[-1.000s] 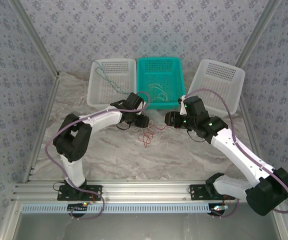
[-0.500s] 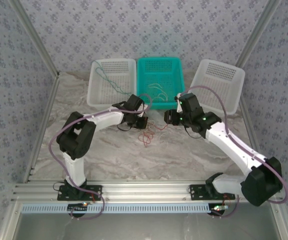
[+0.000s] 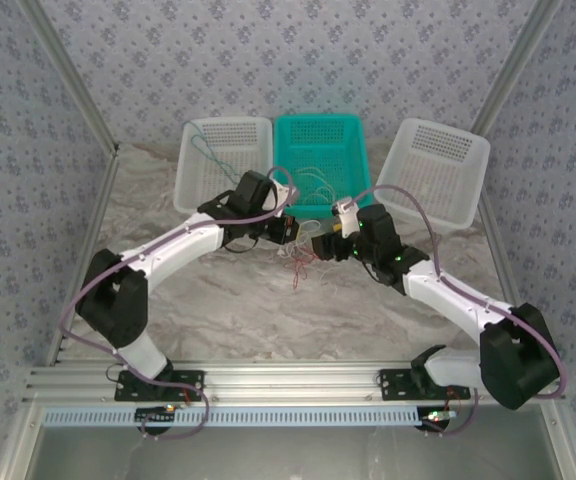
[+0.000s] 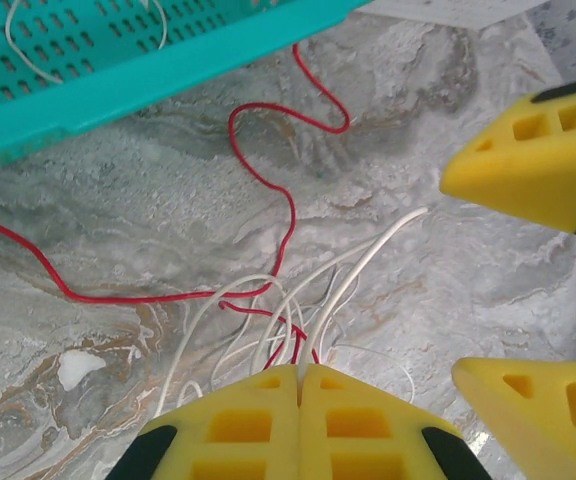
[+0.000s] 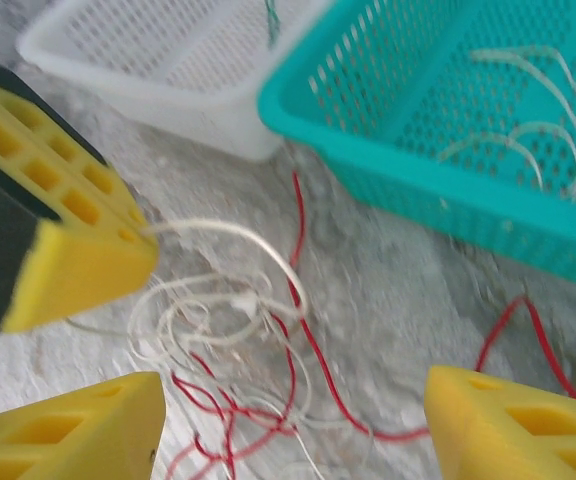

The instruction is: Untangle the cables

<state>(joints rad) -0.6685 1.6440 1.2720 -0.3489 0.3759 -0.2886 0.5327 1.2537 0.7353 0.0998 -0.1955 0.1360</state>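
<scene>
Red and cream wiring: the thin, limp red and whitish-cream cables (image 4: 290, 225) lie in a loose knot on the grey marbled tabletop (image 4: 118, 250). The knot sits just near of the teal perforated plastic basket (image 4: 118, 70), between the two grippers.
Other strands: a few pale ones lie inside the teal basket, and a green one (image 3: 208, 155) lies in the white perforated basket (image 3: 253, 135) at far left.
Risk, tightening: the pinch looks to take in only whitish-cream cable, but pulling away could still cinch the knot rather than free one wire.
Risk, snagging: one red loop runs right up against the teal basket's wall, so a drag could catch it there or shift the basket.
Risk, slipping: wire this fine could slide out of the soft yellow pads under tension.
Left gripper (image 4: 298, 372): its jaws are pressed fully together, with only white cable running into the seam at the tips. It is clamped on the white cable.
Right gripper (image 5: 288, 420): its jaws are spread wide and straddle the right side of the tangle. It holds nothing, and no contact with the wires can be made out.
</scene>
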